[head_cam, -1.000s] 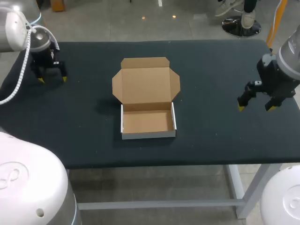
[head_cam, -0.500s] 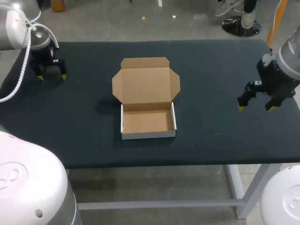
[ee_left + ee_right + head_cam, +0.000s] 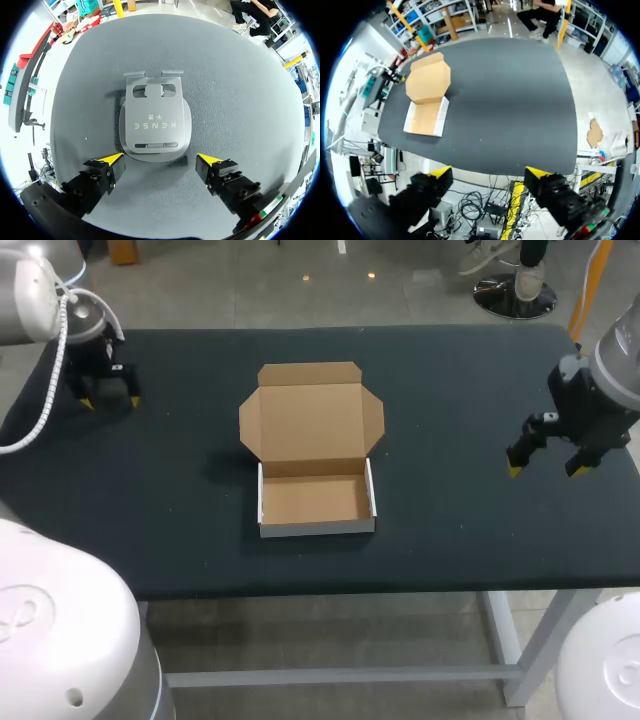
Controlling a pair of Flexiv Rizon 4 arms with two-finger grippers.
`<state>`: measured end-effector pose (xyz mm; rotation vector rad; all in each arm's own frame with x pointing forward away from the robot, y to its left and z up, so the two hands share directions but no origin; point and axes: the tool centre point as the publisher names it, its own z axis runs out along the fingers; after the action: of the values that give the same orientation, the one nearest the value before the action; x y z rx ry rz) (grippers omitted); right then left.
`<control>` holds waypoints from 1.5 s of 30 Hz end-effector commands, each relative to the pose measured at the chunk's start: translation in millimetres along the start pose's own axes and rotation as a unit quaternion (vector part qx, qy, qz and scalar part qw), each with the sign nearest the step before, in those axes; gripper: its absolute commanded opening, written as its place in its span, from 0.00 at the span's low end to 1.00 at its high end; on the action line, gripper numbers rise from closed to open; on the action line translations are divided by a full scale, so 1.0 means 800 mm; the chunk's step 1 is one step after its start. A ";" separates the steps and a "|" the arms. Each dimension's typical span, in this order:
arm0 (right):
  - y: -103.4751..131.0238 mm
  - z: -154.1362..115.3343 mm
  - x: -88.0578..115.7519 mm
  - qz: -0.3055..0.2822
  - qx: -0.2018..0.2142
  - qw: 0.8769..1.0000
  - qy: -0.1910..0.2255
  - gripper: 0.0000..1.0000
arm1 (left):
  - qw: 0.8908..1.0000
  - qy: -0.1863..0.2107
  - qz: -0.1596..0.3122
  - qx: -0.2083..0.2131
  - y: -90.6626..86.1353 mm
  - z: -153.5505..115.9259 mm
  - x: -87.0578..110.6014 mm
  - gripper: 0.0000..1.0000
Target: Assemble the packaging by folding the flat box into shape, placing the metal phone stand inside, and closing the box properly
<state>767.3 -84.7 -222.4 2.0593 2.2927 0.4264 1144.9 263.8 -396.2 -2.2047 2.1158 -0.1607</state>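
The cardboard box (image 3: 316, 502) stands folded in the middle of the table, its tray empty and its lid (image 3: 311, 420) lying open toward the far side. It also shows far ahead of my right gripper as the box (image 3: 427, 97). A grey metal phone stand (image 3: 155, 117) lies flat on the dark mat, just ahead of and partly between the fingers of my left gripper (image 3: 160, 160), which is open and not touching it. In the head view my left gripper (image 3: 110, 400) hangs at the far left and hides the stand. My right gripper (image 3: 546, 468) hovers open and empty at the right, seen also as the right gripper (image 3: 489, 173).
The dark table (image 3: 450, 390) has bare mat between the box and each gripper. Its front edge runs close below the box, and its right edge lies near my right gripper.
My left gripper has shifted slightly toward the far edge of the table. The box and the right arm have not moved.
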 end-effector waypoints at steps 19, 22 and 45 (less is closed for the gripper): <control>0.000 -0.003 0.000 0.000 0.002 1.000 -0.001 1.00 | 1.000 -0.004 0.007 -0.006 -0.029 0.008 -0.001 0.93; 0.000 -0.003 0.000 0.000 0.002 1.000 -0.001 1.00 | 1.000 -0.005 0.008 -0.005 -0.032 0.008 0.000 0.92; 0.000 -0.003 0.000 0.000 0.002 1.000 -0.001 1.00 | 1.000 -0.007 0.008 -0.003 -0.051 0.013 0.000 0.80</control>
<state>767.3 -84.7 -222.5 2.0593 2.2927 0.4264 1179.3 265.0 -399.2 -2.1772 2.1232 -0.1541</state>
